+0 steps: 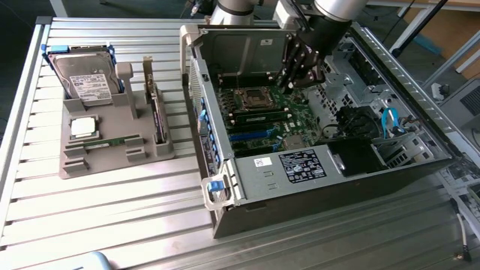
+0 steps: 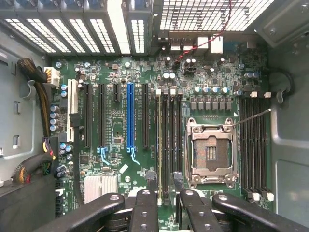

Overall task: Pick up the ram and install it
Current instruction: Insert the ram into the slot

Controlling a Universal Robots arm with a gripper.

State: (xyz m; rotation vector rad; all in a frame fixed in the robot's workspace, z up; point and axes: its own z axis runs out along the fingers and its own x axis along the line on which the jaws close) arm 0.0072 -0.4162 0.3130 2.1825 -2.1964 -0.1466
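Fingers (image 2: 151, 187) are seen spread, not clenched. The gap between the tips is far wider than a stick's thickness, so nothing is gripped.

The ram (image 2: 159, 145) is seen edge-on, running out from between the two tips. It is stood in a slot of the bank beside the CPU socket (image 2: 211, 152), the slot farthest from the socket. Light contact with one finger can't be ruled out, but no clamp is shown.

The gripper (image 1: 294, 84) is hung inside the open case (image 1: 322, 185), above the motherboard (image 2: 116, 121) and, judged from the exterior view, raised off it. A second stick (image 1: 112, 142) is laid in the grey tray (image 1: 105, 163), well apart on the exterior view's left.

Step, as judged: pick-up is done and the stick is placed in its slot. Install is at or near its end, with the grip already released. Full seating can't be confirmed, as the state of the end latches can't be made out.

What any next move calls for, as judged:
- A straight vertical path is needed, with the tips kept clear of the stick's top edge and the neighbouring slots.
- If a seating press is needed, force is to be applied square along the edge, not at one end.
- Side load is to be avoided, since a thin board will flex or tilt in the slot.
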